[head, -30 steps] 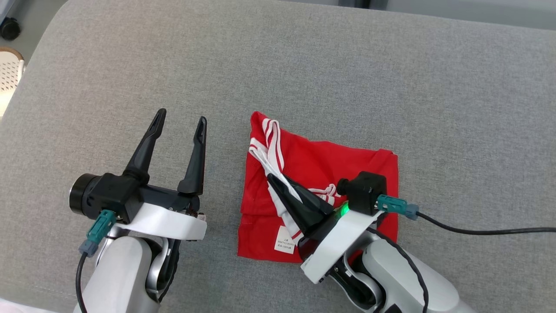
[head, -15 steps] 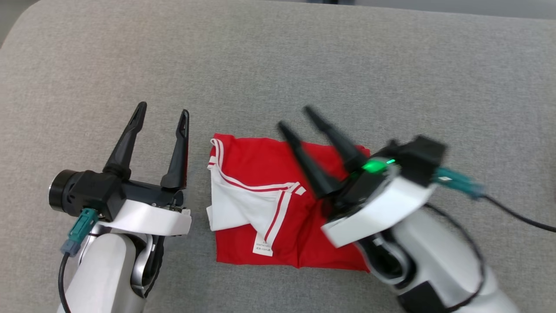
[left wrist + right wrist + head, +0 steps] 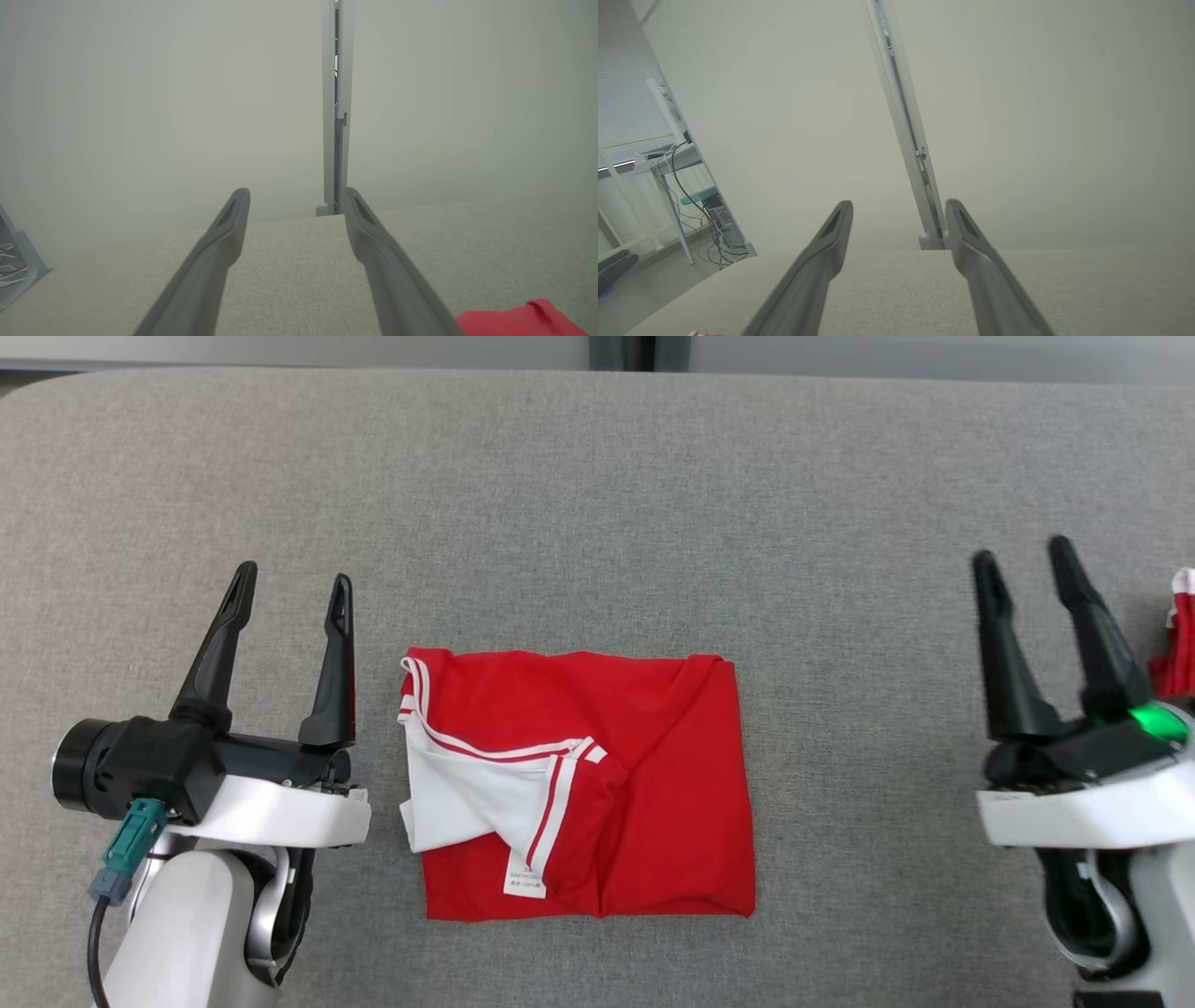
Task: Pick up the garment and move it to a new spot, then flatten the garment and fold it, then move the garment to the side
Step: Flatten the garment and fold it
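The folded red cloth garment (image 3: 644, 775) lies flat in the middle of the big grey fabric pad (image 3: 597, 504). It is folded into a neat square shape. A white part with red stripes (image 3: 476, 793) sits on top of its left half. A small white tag (image 3: 526, 878) shows near its front edge.

The left gripper (image 3: 294, 577) is just beside the garment's left edge but does not touch it. Its pale arm comes up from the bottom left corner. Its two long dark fingers point away from the robot and lean a little to the right. The fingers are apart and nothing is between them. In the left wrist view the left gripper (image 3: 295, 195) is low over the pad, and a red corner of the garment (image 3: 518, 319) peeks in at the bottom right.

The right gripper (image 3: 1020, 553) is far out to the right, well apart from the garment. Its fingers point away from the robot too and lean a little to the left. They are spread apart and hold nothing. A green light (image 3: 1155, 719) glows on its wrist. Another bit of red and white cloth (image 3: 1181, 644) shows at the right edge, just beside this gripper. In the right wrist view the right gripper (image 3: 899, 205) points over the pad at a pale wall (image 3: 1041, 116).
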You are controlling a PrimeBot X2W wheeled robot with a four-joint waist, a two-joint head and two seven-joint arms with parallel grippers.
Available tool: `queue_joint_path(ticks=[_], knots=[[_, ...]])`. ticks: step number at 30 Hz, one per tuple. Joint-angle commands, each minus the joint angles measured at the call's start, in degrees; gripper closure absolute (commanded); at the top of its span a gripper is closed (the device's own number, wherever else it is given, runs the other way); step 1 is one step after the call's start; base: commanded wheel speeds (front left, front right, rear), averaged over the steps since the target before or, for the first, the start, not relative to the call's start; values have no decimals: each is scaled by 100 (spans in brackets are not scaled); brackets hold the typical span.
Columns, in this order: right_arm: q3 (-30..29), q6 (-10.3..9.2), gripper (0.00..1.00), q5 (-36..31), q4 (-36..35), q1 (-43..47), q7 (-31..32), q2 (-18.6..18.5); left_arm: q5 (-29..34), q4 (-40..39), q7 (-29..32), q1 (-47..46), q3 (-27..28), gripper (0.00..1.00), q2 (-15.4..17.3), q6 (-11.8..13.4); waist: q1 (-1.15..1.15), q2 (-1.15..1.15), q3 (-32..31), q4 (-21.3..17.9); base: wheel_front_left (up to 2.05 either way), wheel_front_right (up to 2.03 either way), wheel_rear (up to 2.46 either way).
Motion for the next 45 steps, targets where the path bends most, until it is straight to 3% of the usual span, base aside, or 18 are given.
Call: queue_joint_path(ticks=[1, 8, 12, 30, 31, 32, 33, 45], knots=[[-126, 4, 0, -68, -24, 131, 45, -34, 36, -28, -23, 28, 32, 0, 38, 31, 0, 0, -55, -32, 0, 0, 0], [-1102, 4, 0, -739, -120, 1044, 471, -25, 49, -84, -23, 342, 61, 0, 117, 35, 0, 0, -388, -73, 0, 0, 0], [-1371, 4, 0, -917, -175, 1388, 665, 48, 29, -72, -22, 464, 100, 0, 154, 48, 0, 0, -540, -79, 0, 0, 0], [-1462, 4, 0, -982, -472, 1706, 930, 179, -19, -244, 115, 623, -7, 0, 219, 104, 0, 0, -672, 22, 0, 0, 0], [-1394, 4, 10, -958, -455, 1654, 939, 169, -24, -248, 107, 616, -26, 0, 211, 102, 0, 0, -653, 49, 0, 0, 0], [-1298, 4, 70, -946, -426, 1608, 970, 151, -28, -256, 106, 599, -37, 0, 204, 98, 0, 0, -631, 78, 0, 0, 0], [-1201, 4, 100, -915, -399, 1559, 983, 135, -30, -261, 103, 578, -50, 0, 200, 92, 0, 0, -609, 107, 0, 0, 0], [1038, 3, 100, -381, 389, 846, 1113, 157, -52, -142, 44, 332, -230, 0, 61, 29, 0, 0, -430, 638, 0, 0, 0]])
